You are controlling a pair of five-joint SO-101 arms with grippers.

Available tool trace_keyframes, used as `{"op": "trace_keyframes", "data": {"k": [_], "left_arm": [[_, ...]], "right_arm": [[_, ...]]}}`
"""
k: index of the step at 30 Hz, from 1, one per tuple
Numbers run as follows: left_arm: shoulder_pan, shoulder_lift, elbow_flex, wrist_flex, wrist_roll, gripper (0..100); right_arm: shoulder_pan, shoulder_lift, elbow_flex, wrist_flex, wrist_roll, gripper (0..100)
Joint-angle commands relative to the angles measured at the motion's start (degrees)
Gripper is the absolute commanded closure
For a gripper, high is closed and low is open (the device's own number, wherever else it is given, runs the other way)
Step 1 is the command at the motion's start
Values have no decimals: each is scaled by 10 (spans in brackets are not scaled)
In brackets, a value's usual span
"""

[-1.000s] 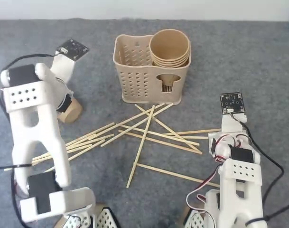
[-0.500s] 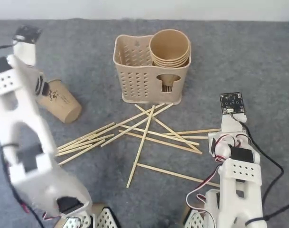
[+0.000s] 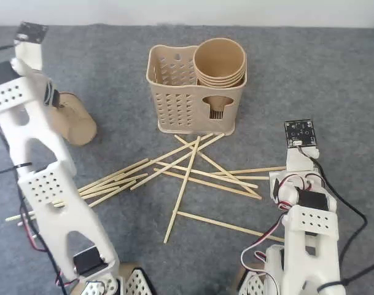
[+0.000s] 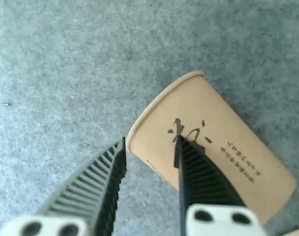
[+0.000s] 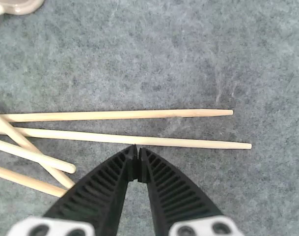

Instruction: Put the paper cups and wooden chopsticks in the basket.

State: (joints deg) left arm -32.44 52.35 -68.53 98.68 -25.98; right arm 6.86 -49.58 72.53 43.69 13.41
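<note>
Grey carpet point(image 4: 66, 49) holds a dark-printed paper cup point(image 4: 228, 123), left gripper point(image 4: 150, 141) splayed at its rim, right gripper point(image 5: 138, 148) clenched.

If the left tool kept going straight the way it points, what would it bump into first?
Probably the cup, lying on its side: the open left tool points at its rim end. How much gap lies between them is hard to judge.

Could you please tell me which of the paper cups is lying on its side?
The lone brown paper cup on the grey carpet, outside the beige plastic basket; the stacked cups stand upright inside it.
</note>
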Motion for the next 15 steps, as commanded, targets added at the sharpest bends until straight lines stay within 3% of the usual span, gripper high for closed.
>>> {"op": "trace_keyframes", "data": {"k": [1, 15], "left_arm": [[4, -3, -14, 19, 5, 822], [42, -6, 102, 19, 31, 823]], "right_arm": [[2, -14, -3, -5, 4, 991], [2, -15, -3, -5, 4, 991]]}}
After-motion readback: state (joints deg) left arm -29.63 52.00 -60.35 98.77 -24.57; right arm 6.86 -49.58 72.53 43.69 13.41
